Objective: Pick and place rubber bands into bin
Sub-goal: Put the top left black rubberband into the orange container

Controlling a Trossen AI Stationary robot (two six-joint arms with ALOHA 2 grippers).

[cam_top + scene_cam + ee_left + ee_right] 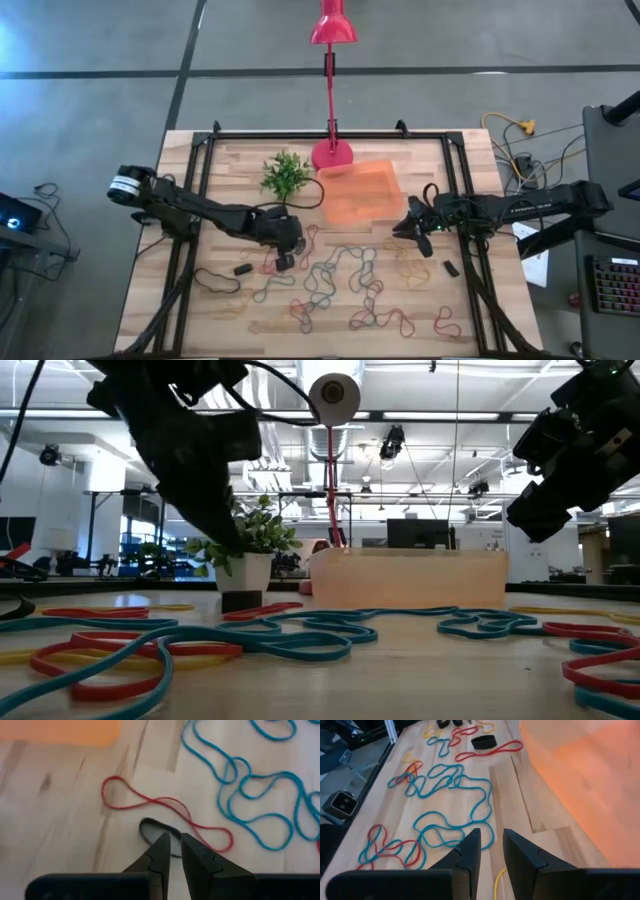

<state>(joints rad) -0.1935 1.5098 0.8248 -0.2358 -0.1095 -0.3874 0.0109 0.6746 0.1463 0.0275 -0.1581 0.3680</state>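
Note:
Many rubber bands (340, 285) in blue, red, yellow and black lie loose on the near half of the wooden table. The bin (360, 192), a shallow orange tray, rests flat at the table's middle, toward the far side. My left gripper (285, 258) hangs tilted down just left of the bin's near corner, over a black band (150, 826) and a red band (130, 802). Its fingers (172, 840) stand a narrow gap apart with nothing between them. My right gripper (415, 235) waits open to the right of the bin, above yellow bands (450, 805), clear of the table.
A small green plant (286, 175) in a white pot and a pink lamp's round base (332, 154) stand on the far side, left of the bin. Black frame rails (200, 170) run along the table's left and right sides. Cables lie off the right edge.

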